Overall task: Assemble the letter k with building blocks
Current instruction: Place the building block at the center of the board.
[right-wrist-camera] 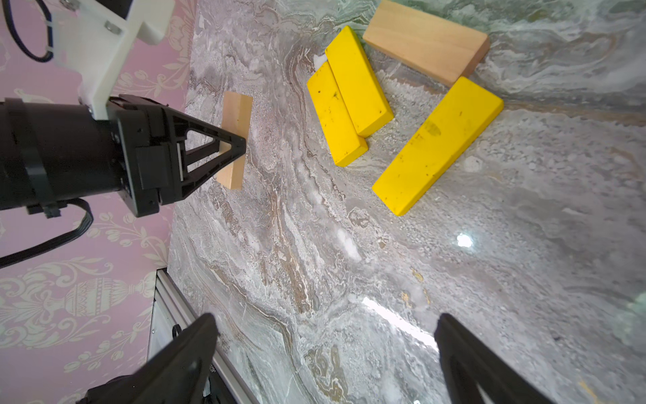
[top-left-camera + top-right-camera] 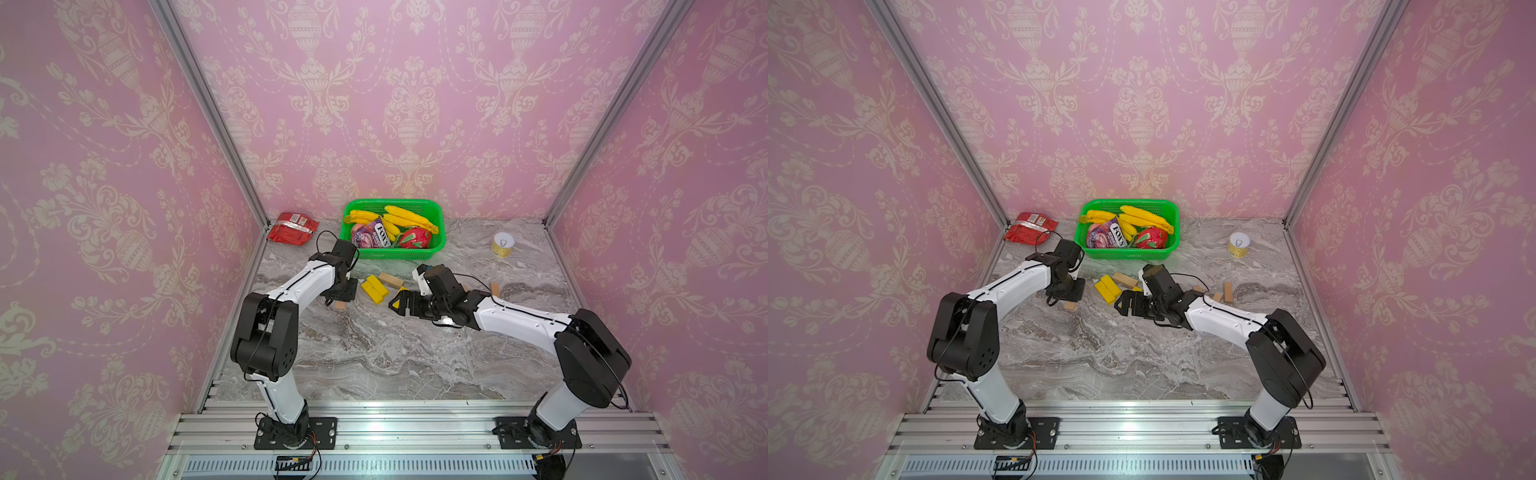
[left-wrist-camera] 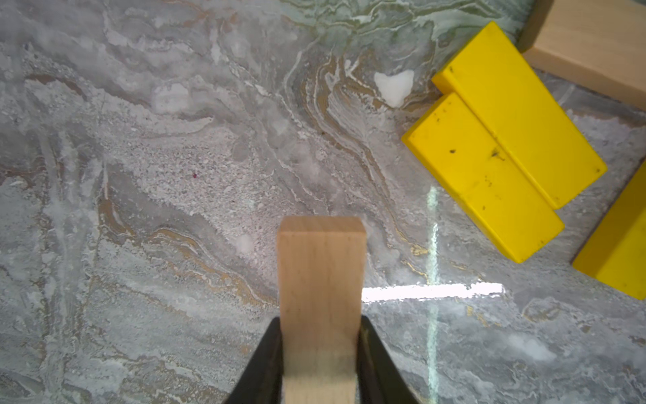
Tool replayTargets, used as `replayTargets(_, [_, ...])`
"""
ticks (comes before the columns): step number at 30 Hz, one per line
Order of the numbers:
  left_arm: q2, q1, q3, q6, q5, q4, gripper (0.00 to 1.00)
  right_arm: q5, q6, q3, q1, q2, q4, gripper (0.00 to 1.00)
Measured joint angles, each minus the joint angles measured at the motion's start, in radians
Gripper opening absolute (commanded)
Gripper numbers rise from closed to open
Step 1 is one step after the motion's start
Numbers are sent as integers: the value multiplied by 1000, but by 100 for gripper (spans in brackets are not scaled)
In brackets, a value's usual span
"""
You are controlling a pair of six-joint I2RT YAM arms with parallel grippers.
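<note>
L hand (image 3: 321, 330): closed on a wood block (image 3: 321, 266), pinched across its long sides, most of it sticking out past the fingers (image 3: 265, 349). From the right wrist cam the block sits low over the counter (image 1: 349, 280); touching or not, can't tell. R hand (image 1: 323, 325): wide open, empty, low over the counter.

Clock read on a top view, 12 = back wall.
- 3 o'clock of L hand, near: two yellow blocks (image 2: 374, 289), flat, long sides touching, ends offset.
- Just past them, approx 2 o'clock: a second wood block (image 2: 390, 279), flat.
- Further along 3: R hand, w/ a third yellow block (image 1: 438, 145) lying slanted by its tips, apart from the pair.
- 3 o'clock of R hand, beyond its wrist: a few more wood blocks (image 2: 1228, 292), partly hidden by the arm, count unclear.
- 12 o'clock of the lot: green basket (image 2: 399, 253) w/ bananas etc., not part of the job.

Progress: no K yet. No three blocks end to end for a stem, and no slanted pair set against one. All blocks lie loose. My read is v. early: one block picked, prob. meant as a first piece, and the bare counter at 6 o'clock of the yellow blocks looks like room to build. Left to do: stem plus both slanted strokes, i.e. nearly everything.
</note>
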Motion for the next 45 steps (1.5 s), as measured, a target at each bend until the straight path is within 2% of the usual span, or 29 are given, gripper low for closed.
replayTargets(12, [116, 11, 84, -51, 32, 11, 0, -6, 0, 29, 13, 28, 17, 100])
replayTargets(26, [157, 32, 106, -106, 32, 22, 0, -13, 5, 45, 15, 64, 70, 100])
replayTargets(35, [161, 52, 108, -109, 47, 30, 0, -13, 5, 97, 15, 105, 87, 100])
replayTargets(45, [224, 58, 156, -102, 59, 34, 0, -24, 5, 126, 14, 123, 101, 100])
